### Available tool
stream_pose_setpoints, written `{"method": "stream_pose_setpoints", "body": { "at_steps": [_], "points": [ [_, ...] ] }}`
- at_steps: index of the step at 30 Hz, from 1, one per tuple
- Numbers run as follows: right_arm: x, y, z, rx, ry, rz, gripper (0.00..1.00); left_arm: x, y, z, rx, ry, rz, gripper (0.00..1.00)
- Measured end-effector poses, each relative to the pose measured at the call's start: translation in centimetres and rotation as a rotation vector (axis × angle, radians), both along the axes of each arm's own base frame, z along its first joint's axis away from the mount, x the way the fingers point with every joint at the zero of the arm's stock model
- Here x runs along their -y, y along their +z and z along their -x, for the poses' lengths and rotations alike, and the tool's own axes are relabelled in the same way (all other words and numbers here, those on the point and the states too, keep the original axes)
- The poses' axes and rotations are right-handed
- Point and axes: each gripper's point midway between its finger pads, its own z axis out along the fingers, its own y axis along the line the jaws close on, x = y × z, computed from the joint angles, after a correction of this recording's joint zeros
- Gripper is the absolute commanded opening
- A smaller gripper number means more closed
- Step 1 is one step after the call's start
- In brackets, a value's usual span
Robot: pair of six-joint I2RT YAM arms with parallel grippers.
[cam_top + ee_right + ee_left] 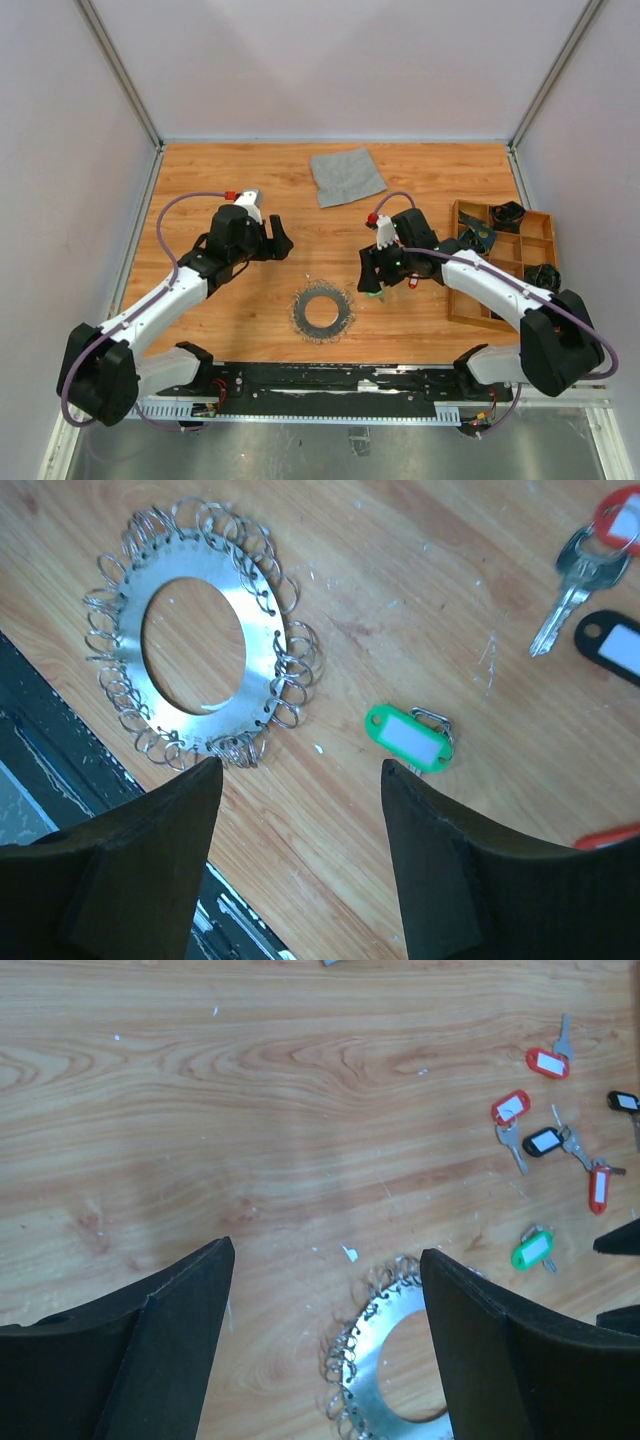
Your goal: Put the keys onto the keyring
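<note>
The keyring [322, 312], a flat silver disc with a wide hole and a fringe of small wire rings, lies on the wooden table near the front. In the right wrist view the keyring [262, 645] sits upper left, and a green-tagged key [408, 737] lies just beyond the right finger. My right gripper [300, 765] hangs open and empty above bare wood between them. Keys with red [510, 1107], black [543, 1141] and green [532, 1250] tags lie scattered at the right of the left wrist view. My left gripper [327, 1250] is open and empty, with the keyring [385, 1360] partly behind its right finger.
A grey square cloth [346, 175] lies at the back of the table. A wooden tray [503, 300] with chunky black parts stands at the right edge, beside the right arm. A black base rail [320, 380] runs along the front edge.
</note>
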Motion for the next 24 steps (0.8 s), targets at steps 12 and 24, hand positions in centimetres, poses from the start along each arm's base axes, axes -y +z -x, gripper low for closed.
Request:
{"method": "stream_pose_setpoints", "body": {
  "at_steps": [12, 24],
  "points": [
    [-0.2, -4.4, 2.2, -0.082, 0.056, -0.055, 0.47, 0.6, -1.8, -1.5, -0.014, -0.106, -0.067, 0.80],
    [-1.5, -4.0, 3.0, -0.003, 0.095, -0.027, 0.45, 0.6, -2.7, -1.0, 0.023, -0.089, -0.011, 0.75]
  ]
}}
